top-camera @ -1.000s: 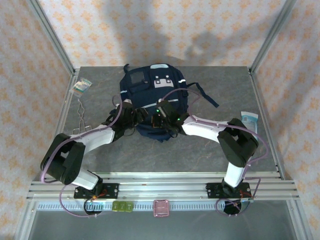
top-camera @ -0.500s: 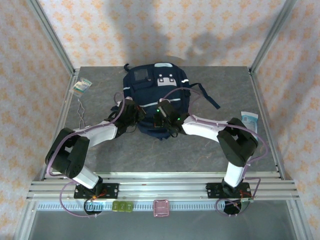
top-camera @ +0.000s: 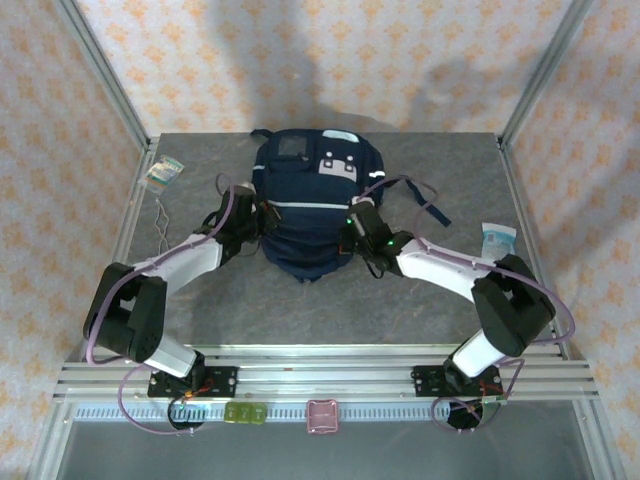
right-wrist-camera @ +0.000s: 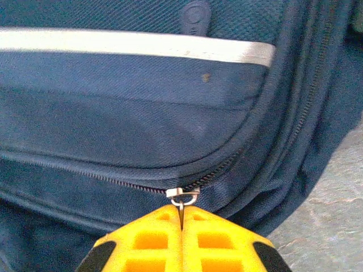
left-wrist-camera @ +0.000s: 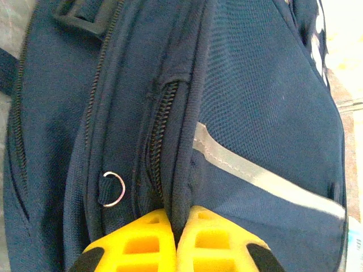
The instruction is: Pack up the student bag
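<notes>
The student bag [top-camera: 312, 215] is lying flat on the desk [top-camera: 400, 300], toward its far middle, with its long axis running from the near side to the far side and its light patches at the far end. Both arms are reaching in from the flanks. The left hand [left-wrist-camera: 177, 218] is sitting at the bag's left edge with its yellow fingers [left-wrist-camera: 136, 238] pressed together on a raised fabric seam [left-wrist-camera: 184, 141] just beside a zipper, a small metal ring [left-wrist-camera: 113, 188] hanging close by. The right hand [right-wrist-camera: 181, 218] is sitting at the bag's right near corner, fully closed and pinching the zipper pull [right-wrist-camera: 182, 196]. From that pull the zipper track [right-wrist-camera: 309, 107] is curving away along the bag's rounded side toward its far end, so the coming pull likely has to follow that curve while the left hand is bracing the opposite side. The right hand is the one already on the slider. Whether the teeth ahead are parted is unclear.
</notes>
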Robot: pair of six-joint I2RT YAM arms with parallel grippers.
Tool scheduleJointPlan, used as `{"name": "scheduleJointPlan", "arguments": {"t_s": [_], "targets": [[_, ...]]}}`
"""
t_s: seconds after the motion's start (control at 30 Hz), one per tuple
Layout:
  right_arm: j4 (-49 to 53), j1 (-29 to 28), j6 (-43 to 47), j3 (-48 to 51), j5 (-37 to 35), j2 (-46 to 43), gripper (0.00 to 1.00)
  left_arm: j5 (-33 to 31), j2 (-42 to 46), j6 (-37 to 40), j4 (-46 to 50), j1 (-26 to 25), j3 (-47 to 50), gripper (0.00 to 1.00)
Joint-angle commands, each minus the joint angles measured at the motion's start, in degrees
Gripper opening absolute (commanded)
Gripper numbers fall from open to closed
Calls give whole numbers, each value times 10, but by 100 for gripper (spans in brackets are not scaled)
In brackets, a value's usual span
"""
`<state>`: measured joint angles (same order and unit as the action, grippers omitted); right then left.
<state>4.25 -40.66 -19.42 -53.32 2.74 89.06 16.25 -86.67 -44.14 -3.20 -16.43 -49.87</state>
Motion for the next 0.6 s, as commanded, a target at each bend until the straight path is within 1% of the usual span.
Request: {"name": "scheduleJointPlan", "arguments": {"t_s": [0.0,0.1,0.13,0.23,0.27,0.47,0.57], "targets": [[23,-33,-5,11,24,-18,0,-28,-20,60,8,16,-76,0],[-2,-57,-22,-2,46,-7,0,-27,-39,75,25,38,-116,0],[-9,-64,-27,-12,51,4,0,-29,-42,77,31,43,-127,10],[-32,-75,-43,-43,71,40,0,-36,-40,67,44,44,-139,43],[-39,-75,-50,-52,79,49,0,-30,-32,54,36,42,-124,48],[-48,-76,-56,-69,84,70,0,-28,72,-24,-24,11,16,57],[-45,-76,-55,-68,82,69,0,-22,110,-76,-61,-13,85,57]]}}
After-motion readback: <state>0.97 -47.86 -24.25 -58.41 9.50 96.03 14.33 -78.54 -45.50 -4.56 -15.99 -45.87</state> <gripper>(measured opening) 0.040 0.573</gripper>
